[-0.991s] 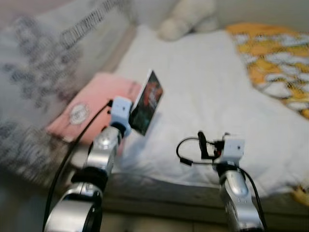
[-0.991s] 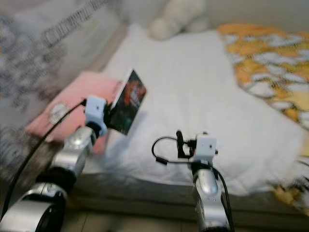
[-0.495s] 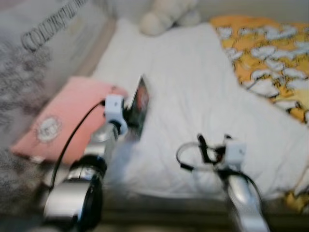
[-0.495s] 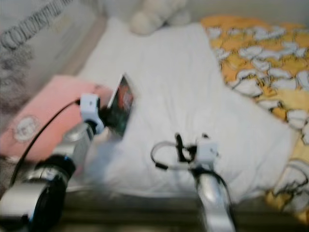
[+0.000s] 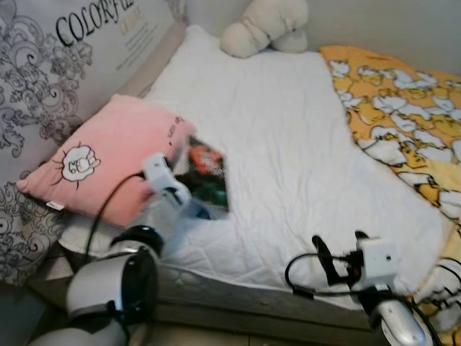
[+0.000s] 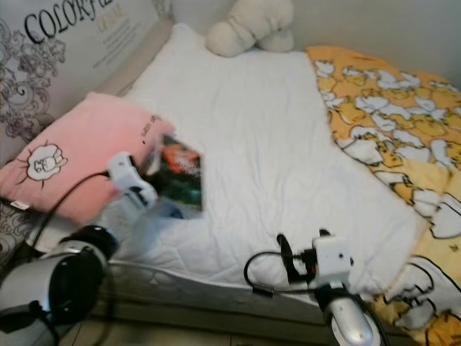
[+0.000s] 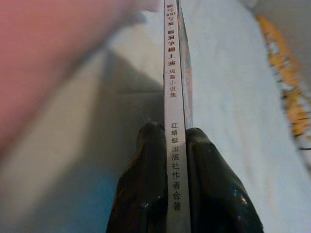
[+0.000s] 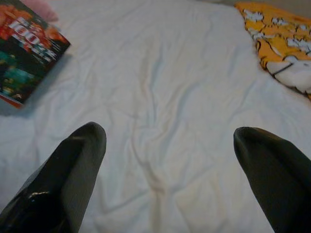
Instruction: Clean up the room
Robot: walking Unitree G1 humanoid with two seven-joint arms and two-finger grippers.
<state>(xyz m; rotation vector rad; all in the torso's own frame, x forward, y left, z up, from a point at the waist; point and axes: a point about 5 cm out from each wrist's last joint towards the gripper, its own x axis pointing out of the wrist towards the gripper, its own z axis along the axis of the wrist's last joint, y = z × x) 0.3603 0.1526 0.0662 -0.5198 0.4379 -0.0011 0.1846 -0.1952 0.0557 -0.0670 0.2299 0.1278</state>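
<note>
1. At the far left a grey patterned headboard [image 5: 32,86] printed with large dark letters rises beside the bed [image 5: 266,144].
2. A pink pillow [image 5: 101,162] with a small sheep drawing lies against that headboard, on the left side of the white quilt [image 5: 281,130].
3. The left tool [image 7: 170,141] reaches over the quilt just beside the pillow, its two black fingers [image 7: 148,184] closed on the white spine of a book [image 5: 205,176].
4. The book has a dark, colourful cover; seen from the head, it lies low over the quilt, with one edge close to the pillow's corner. Whether it fully rests on the quilt cannot be told.
5. A cream stuffed toy [image 5: 263,29] sits at the far end of the bed, against the wall.
6. The right tool [image 8: 167,141] hovers over the near edge of the bed, well apart from the book, its fingers [image 8: 73,165] spread wide with nothing between them.
7. A yellow blanket [image 5: 400,122] with a white cartoon print covers the right side of the bed.
</note>
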